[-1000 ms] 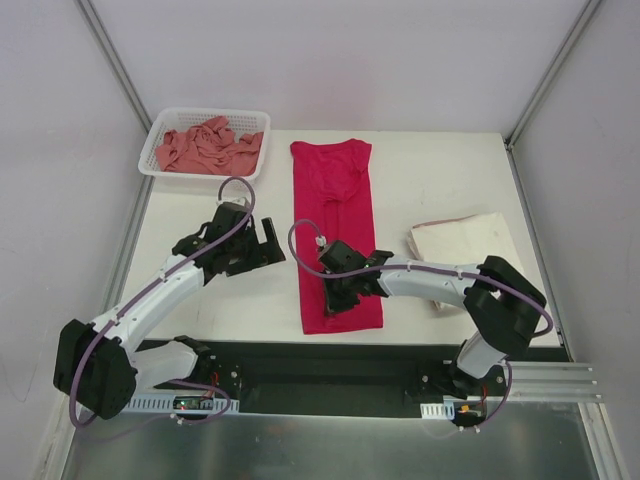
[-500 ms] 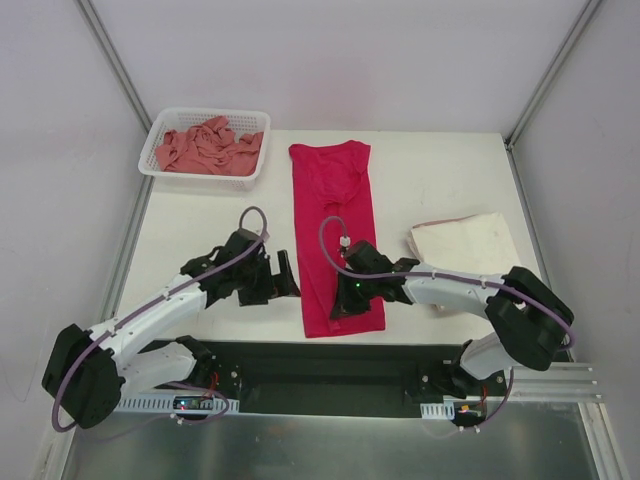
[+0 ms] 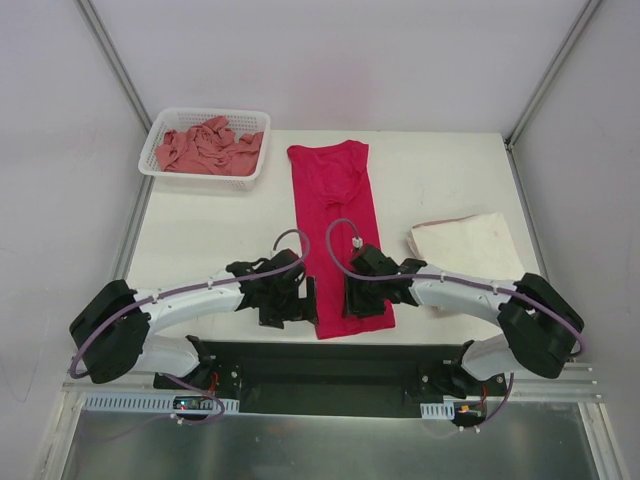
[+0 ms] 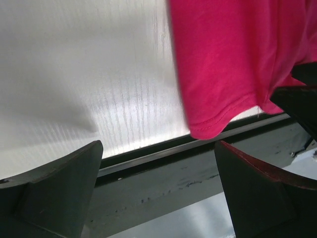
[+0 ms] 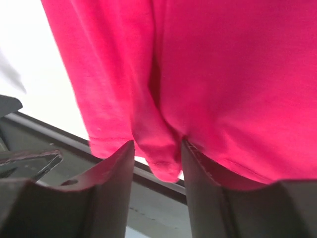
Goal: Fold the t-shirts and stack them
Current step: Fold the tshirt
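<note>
Presently, left gripper (image 4: 158, 147) gapes wide, empty, beside magenta t-shirt (image 3: 338, 200) hem at lower centre; right gripper (image 5: 157, 148) straddles a hem fold. Cannot tell whether it grips.

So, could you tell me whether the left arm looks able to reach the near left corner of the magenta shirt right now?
Probably yes: the left hand stands open short of the magenta shirt, at its near corner; nothing lies between, and the right hand sits farther along the hem.

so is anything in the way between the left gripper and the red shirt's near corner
Nothing visible: the left gripper, jaws open, faces the near-left hem corner of the magenta t-shirt, only table surface between.
</note>
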`<state>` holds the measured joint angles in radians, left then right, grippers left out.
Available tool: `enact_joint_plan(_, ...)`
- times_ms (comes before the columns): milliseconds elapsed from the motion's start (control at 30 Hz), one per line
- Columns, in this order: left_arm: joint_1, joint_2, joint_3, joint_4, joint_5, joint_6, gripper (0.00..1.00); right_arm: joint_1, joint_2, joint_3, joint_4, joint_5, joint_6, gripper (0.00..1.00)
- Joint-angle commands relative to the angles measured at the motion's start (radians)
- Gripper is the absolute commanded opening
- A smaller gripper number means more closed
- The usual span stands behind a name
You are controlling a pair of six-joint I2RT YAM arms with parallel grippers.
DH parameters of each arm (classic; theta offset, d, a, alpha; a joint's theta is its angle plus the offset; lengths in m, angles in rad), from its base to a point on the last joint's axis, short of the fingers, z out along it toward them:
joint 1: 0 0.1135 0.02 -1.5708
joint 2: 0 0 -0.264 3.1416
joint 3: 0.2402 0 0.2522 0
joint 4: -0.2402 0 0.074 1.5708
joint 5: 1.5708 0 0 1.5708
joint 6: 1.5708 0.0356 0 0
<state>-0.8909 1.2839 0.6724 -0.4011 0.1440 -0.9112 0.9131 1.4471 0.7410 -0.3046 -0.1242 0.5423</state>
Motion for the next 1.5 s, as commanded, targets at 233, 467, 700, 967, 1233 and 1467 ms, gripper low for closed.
enact_joint_plan(233,-0.135,0.092,0.095,0.002,-0.138,-0.199,0.88,0.017,-0.221,0.038,-0.211,0.247,-0.058,0.76)
enact_joint_plan(467,-0.184,0.179,0.11,0.004,-0.129,-0.245,0.72,-0.019,-0.399,-0.014,-0.346,0.419,-0.025,0.99)
enact_joint_plan(700,-0.195,0.219,0.107,0.002,-0.116,-0.267,0.41,-0.083,-0.43,-0.095,-0.324,0.325,-0.042,0.97)
enact_joint_plan(967,-0.197,0.19,0.056,-0.01,-0.124,-0.307,0.0,-0.109,-0.395,-0.156,-0.281,0.245,-0.035,0.93)
enact_joint_plan(1233,-0.197,0.146,0.024,-0.01,-0.138,-0.313,0.0,-0.123,-0.373,-0.213,-0.205,0.166,-0.03,0.79)
enact_joint_plan(1467,-0.201,0.134,0.013,-0.01,-0.139,-0.324,0.0,-0.128,-0.281,-0.218,-0.113,0.068,-0.036,0.36)
